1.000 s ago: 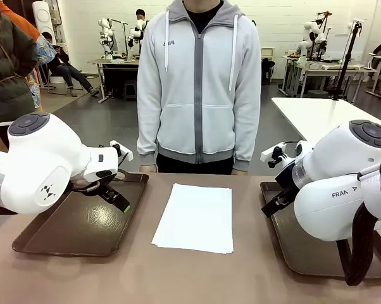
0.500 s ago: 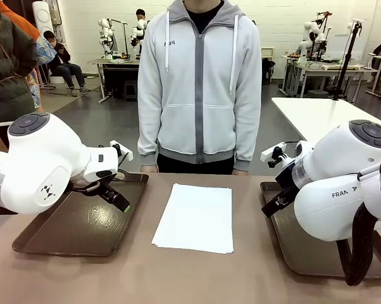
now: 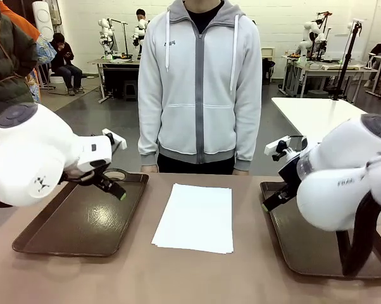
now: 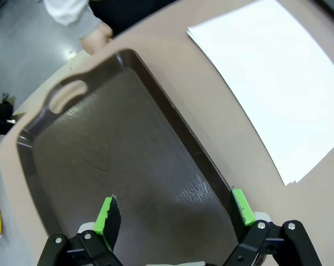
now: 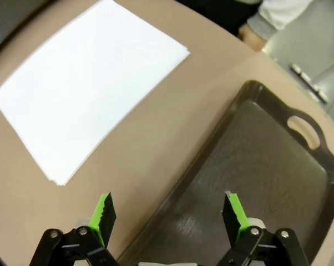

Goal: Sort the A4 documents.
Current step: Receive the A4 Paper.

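Observation:
A stack of blank white A4 documents [image 3: 195,216] lies flat in the middle of the table, between two dark brown trays; the same stack [image 4: 272,83] [image 5: 89,88] shows in both wrist views. My left gripper [image 3: 113,188] hovers open over the far end of the left tray [image 3: 83,221], nothing between its green pads [image 4: 107,215]. My right gripper [image 3: 271,201] hangs open above the inner edge of the right tray [image 3: 298,250], also holding nothing; its fingers [image 5: 103,215] frame the tray's rim.
A person in a grey hoodie [image 3: 200,88] stands at the far edge, hands at the table's rim [image 4: 97,37] [image 5: 250,34]. Each tray has a cut-out handle [image 4: 67,95] [image 5: 303,128]. Bare tabletop [image 3: 178,278] runs along the near side.
Both arms have shifted and risen slightly: the left gripper has moved up toward the tray's far end, and the right arm has lifted a little. The paper stack has not moved.

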Controlling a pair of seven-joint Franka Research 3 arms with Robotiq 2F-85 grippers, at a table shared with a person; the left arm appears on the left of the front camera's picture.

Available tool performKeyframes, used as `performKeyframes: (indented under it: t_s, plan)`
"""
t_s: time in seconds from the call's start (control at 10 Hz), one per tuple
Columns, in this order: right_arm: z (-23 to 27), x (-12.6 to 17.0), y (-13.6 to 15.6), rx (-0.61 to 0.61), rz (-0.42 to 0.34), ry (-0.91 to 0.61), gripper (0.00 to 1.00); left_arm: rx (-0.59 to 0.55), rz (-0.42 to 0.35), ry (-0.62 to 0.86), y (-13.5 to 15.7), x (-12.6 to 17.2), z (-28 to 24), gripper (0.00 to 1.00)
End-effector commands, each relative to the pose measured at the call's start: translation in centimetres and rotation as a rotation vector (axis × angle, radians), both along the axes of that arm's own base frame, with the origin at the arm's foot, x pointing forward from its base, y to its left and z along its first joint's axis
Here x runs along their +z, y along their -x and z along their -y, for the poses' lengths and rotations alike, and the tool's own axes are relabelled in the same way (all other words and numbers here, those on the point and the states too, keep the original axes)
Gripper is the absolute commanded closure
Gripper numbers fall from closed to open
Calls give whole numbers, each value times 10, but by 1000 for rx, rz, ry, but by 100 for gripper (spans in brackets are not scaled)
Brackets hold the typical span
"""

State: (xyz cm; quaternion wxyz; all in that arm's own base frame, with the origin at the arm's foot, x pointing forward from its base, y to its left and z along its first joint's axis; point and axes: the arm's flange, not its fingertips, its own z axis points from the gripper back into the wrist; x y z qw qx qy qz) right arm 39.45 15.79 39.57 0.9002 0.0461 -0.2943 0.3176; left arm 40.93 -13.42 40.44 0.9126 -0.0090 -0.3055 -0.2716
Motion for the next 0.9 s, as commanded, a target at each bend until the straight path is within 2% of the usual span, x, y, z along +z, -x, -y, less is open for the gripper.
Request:
performKeyframes:
  t_s: [0.0, 0.2, 0.3, 0.4, 0.6, 0.7, 0.8]
  plan:
    - [54, 24, 4, 111, -39, -168, 0, -33, 20, 81, 52, 11, -19, 0]
    - [83, 42, 8, 164, -61, -270, 0, -126, 54, 108, 71, 31, -27, 0]
    - [99, 49, 11, 157, -61, -292, 0, -199, 45, 172, 80, 41, -38, 0]
    - [118, 56, 15, 136, -44, -315, 0, -207, 68, 193, 90, 51, -57, 0]
    - [145, 66, 20, 82, -21, -341, 0, -135, 100, 209, 102, 65, -92, 0]
    - [154, 72, 23, 56, 2, -351, 0, -143, 29, 205, 109, 67, -107, 0]
    - [162, 78, 25, 39, 27, -362, 0, -107, 34, 213, 114, 68, -120, 0]
